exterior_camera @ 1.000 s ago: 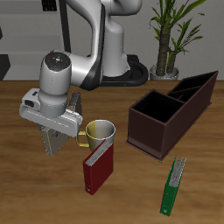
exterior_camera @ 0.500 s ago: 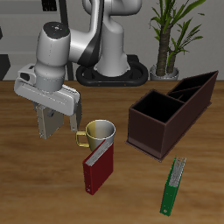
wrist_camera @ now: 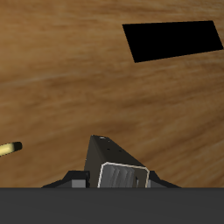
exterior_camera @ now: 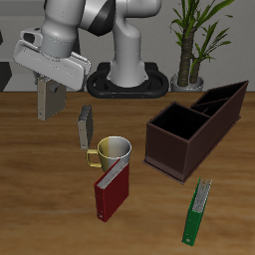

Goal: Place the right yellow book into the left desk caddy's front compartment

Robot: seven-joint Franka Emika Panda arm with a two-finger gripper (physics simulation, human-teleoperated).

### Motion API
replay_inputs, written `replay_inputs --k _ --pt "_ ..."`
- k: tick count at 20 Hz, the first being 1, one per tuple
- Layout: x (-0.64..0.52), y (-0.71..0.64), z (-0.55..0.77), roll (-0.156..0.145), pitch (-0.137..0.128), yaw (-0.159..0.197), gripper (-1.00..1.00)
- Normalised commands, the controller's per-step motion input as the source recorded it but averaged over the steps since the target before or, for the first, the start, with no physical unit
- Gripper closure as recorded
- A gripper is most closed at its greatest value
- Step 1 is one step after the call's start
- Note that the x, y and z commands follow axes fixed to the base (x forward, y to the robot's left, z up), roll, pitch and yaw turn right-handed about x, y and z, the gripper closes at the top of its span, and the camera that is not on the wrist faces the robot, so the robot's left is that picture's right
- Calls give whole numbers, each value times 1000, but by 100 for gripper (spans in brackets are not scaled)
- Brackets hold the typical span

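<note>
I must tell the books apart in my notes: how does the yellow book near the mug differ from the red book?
The yellow book has a grey cover; the red book is red. The yellow book stands behind the mug, the red book before it, nearer the front edge. The red book looks larger. Both stand roughly upright beside the mug.

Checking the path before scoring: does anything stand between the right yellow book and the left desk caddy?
Partly. The yellow mug stands close beside the other yellow book, on its side toward the left desk caddy, with a red book just in front of the mug. Nothing visible lies between the gripper and the book.
</note>
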Motion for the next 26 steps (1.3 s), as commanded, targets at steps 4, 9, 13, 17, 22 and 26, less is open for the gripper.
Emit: replay_inputs --k 4,9,13,17,22,26 --pt "-555 216 423 -93 -11 -72 100" --pt "-549 477 228 -6 -13 -31 100" --pt "-476 441 111 -13 -14 -9 100" --pt "-553 411 217 -9 -19 -22 100" --pt "-476 424 206 -10 -63 -4 100" --pt "-391 362 156 12 -67 -8 100"
